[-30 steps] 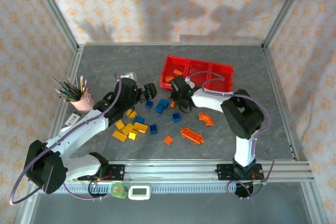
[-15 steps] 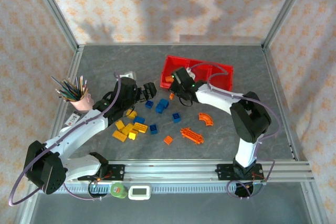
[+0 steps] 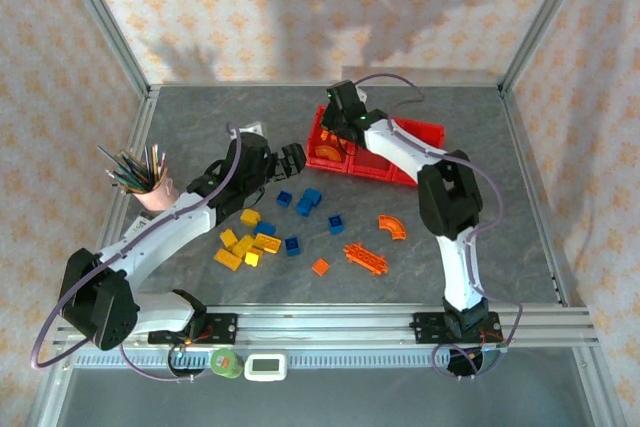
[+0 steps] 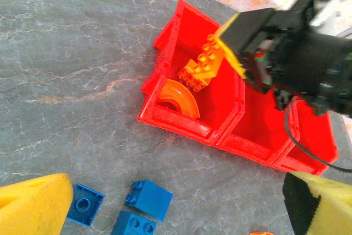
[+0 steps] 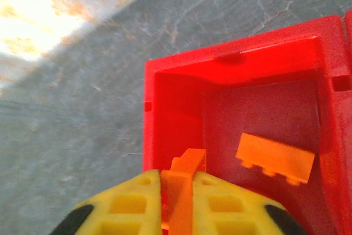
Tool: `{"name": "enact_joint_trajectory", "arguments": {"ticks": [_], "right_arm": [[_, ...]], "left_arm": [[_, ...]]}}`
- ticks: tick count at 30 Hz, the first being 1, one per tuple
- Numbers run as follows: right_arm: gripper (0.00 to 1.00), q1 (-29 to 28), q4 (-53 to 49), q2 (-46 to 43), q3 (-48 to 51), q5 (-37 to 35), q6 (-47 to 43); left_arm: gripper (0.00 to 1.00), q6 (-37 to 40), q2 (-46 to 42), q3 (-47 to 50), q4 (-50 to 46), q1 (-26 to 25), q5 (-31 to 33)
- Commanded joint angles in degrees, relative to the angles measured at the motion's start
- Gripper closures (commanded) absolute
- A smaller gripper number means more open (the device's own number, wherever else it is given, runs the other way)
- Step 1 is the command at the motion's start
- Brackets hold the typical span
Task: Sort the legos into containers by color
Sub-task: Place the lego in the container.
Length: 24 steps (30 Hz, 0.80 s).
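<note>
Right wrist | fingers pinch 1 orange lego | bin: 1 brick

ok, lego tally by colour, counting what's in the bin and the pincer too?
orange legos: 6 (3 on table, 2 in bin, 1 in right pincer)
blue legos: 6
yellow legos: 6
total: 18

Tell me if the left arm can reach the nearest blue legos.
Probably yes: the left gripper hangs open near the blue legos, nothing between; the right gripper holds its orange lego away over the containers.
</note>
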State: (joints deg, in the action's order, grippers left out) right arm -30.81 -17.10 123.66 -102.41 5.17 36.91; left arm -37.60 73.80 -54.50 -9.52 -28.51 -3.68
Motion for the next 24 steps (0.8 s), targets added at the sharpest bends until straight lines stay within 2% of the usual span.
{"name": "enact_joint_trajectory", "arguments": {"ticks": [1, 6, 11, 17, 24], "right_arm": [[0.76, 0.1, -4.1, 2.6, -5.2, -1.8, -4.1], [0.59, 0.1, -3.6, -0.7, -3.8, -1.9, -5.8], [0.51, 0.0, -3.1, -8.2, 2.0, -1.2, -7.0], [0.43, 0.0, -2.8, -21.4, 17.8, -1.1, -7.8], [0.34, 0.0, -5.5, -34.9, 34.0, -1.5, -8.3]], "left_arm": [[0.01, 1.0, 0.4, -2.5, 2.0, 0.0, 1.8], [0.01, 1.2, -0.1, -2.8, 1.6, 0.0, 2.2], [0.01, 1.5, -1.0, -2.9, 0.3, 0.1, 0.6], [0.01, 0.0, -2.3, -0.6, -0.3, -0.8, -3.0], [0.01, -3.8, -5.3, 4.6, 1.4, -3.3, -3.7]]}}
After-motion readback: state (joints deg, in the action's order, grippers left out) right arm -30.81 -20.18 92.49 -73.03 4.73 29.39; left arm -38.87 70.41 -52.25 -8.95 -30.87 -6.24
